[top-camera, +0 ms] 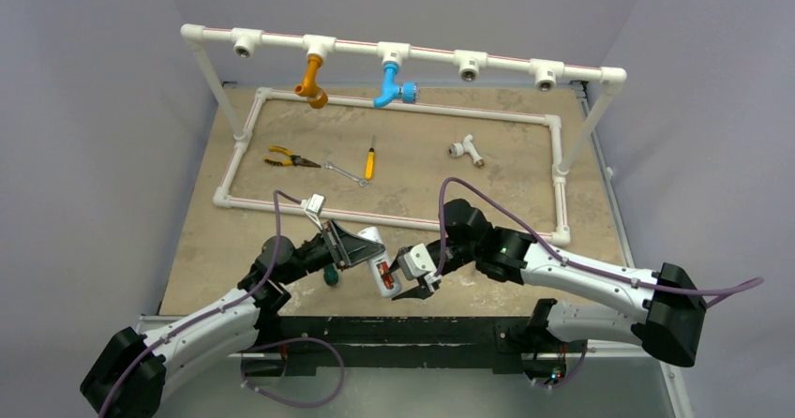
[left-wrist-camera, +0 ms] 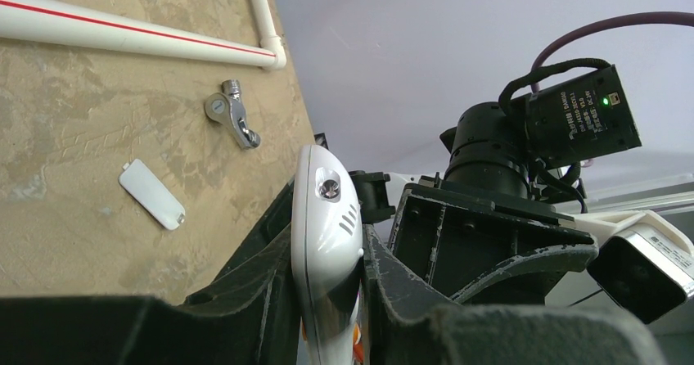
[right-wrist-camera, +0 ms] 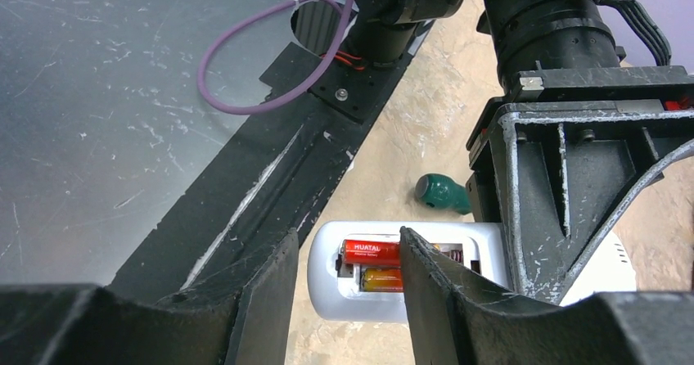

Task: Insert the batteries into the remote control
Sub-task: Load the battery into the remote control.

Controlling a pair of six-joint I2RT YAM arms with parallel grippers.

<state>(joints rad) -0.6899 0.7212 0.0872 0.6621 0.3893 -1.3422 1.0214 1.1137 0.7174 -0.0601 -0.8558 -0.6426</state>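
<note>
Left claw [left-wrist-camera: 327, 254] clamps the remote control [left-wrist-camera: 326, 205] aloft

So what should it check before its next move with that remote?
1. The remote control gripped firmly: ok, the left pincer is clamped on it from both sides.
2. Both batteries in the compartment: ok, one red and one orange lie side by side.
3. Batteries pressed fully home: cannot tell, a finger of the right pincer hides their far ends.
4. The right pincer free to move: ok, it is open and holds nothing.
5. Compartment closed: not ok, it is uncovered. A white piece, likely the cover, lies on the table.
</note>
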